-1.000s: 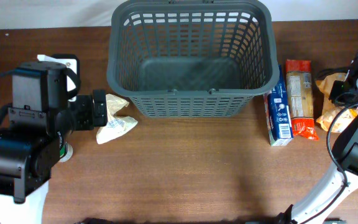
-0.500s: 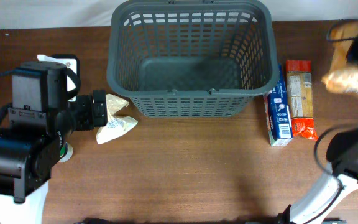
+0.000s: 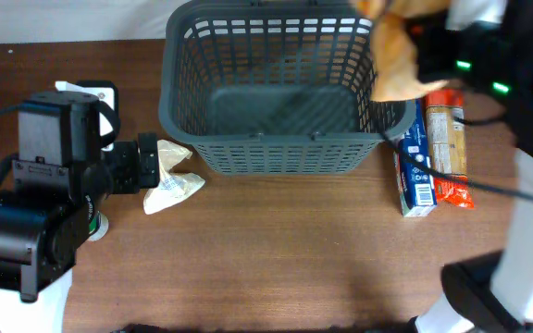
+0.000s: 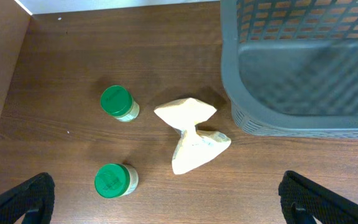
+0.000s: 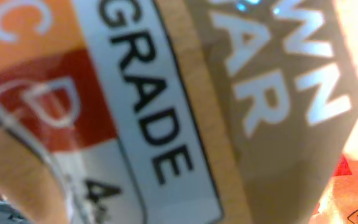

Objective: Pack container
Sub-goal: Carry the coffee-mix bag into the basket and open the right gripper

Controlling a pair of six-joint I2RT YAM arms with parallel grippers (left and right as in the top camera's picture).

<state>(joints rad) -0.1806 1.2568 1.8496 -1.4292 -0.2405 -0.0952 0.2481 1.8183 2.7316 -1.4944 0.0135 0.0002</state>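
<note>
The basket (image 3: 285, 88) sits at the far middle of the table (image 3: 276, 250), dark grey and slotted, and nothing can be seen inside it. Up over its right rim the right claw (image 3: 426, 54) hangs in the air, blurred, with a brown bag (image 3: 389, 65) at its tip. The bag is clear of the table and partly over the basket's right wall. The fingers themselves are hidden, but the bag is plainly pinched in that claw. The right wrist view is mostly filled with the bag's print: brown and orange panels and the word "GRADE" on a white strip.

On the left, the left claw (image 3: 151, 164) is high above the table, beside the basket's near left corner, and spread wide. In its wrist view the two fingers (image 4: 23, 199) stand at opposite bottom corners with nothing between them. Below it lies a white pouch (image 4: 191, 140), twisted at the middle, close to the basket wall but apart from it. Two green-lidded jars stand upright left of the pouch, one farther (image 4: 118, 102) and one nearer (image 4: 114, 180).

Right of the basket a blue box (image 3: 415, 162) lies just beside the wall, with a red pack (image 3: 449, 148) alongside it.
</note>
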